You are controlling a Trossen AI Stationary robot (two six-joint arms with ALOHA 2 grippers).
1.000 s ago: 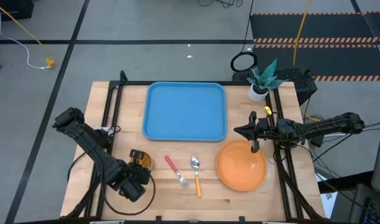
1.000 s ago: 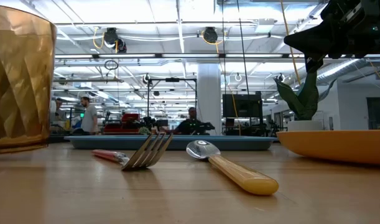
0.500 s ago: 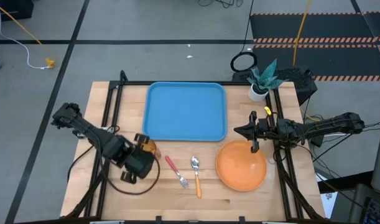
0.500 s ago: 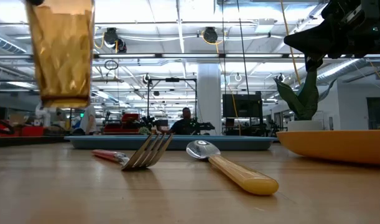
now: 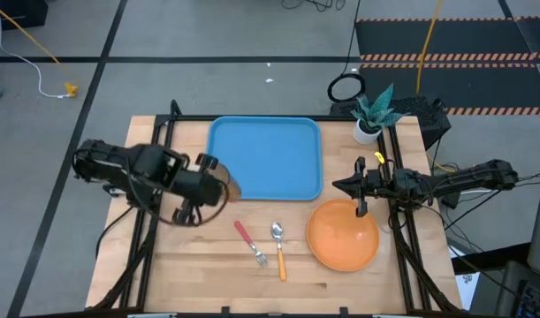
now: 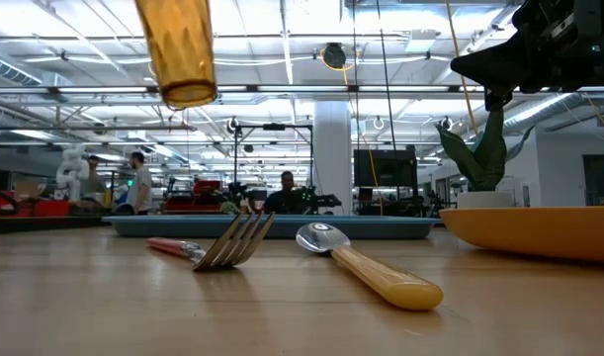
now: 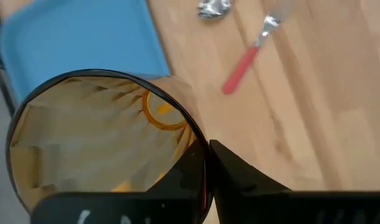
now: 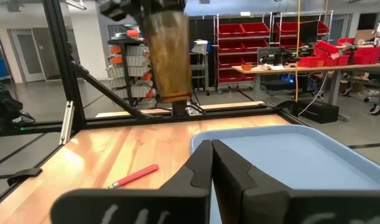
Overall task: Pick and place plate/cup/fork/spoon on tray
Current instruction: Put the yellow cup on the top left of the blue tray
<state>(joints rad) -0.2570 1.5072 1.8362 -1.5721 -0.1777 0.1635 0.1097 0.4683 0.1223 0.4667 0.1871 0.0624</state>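
My left gripper (image 5: 213, 182) is shut on the amber cup (image 5: 229, 187) and holds it high above the table by the blue tray's (image 5: 265, 155) near left corner. The cup also shows in the low view (image 6: 178, 49) and the right wrist view (image 8: 168, 56). The red-handled fork (image 5: 250, 242) and the orange-handled spoon (image 5: 279, 247) lie flat on the wood in front of the tray. The orange plate (image 5: 342, 234) rests on the table at the right. My right gripper (image 5: 356, 189) is shut and empty, hovering above the plate's far edge. My left gripper pinches the cup's wall at the rim (image 7: 201, 149), one finger (image 7: 186, 177) inside the cup and the other finger (image 7: 239, 180) outside. The fingers come from above, pointing down. The cup hangs below them, mouth up and nearly upright, lifted clear of the table.
A small potted plant (image 5: 372, 113) stands at the table's far right corner. Black frame rails (image 5: 159, 150) run along the left and right sides of the table. Bare wood lies along the near edge (image 5: 252, 291).
My left gripper has lifted the cup off the wood near the table's left front and carried it up, toward the far edge and to the right, to the tray's near left corner. The cup stays mouth up. Fork, spoon and plate have not moved.
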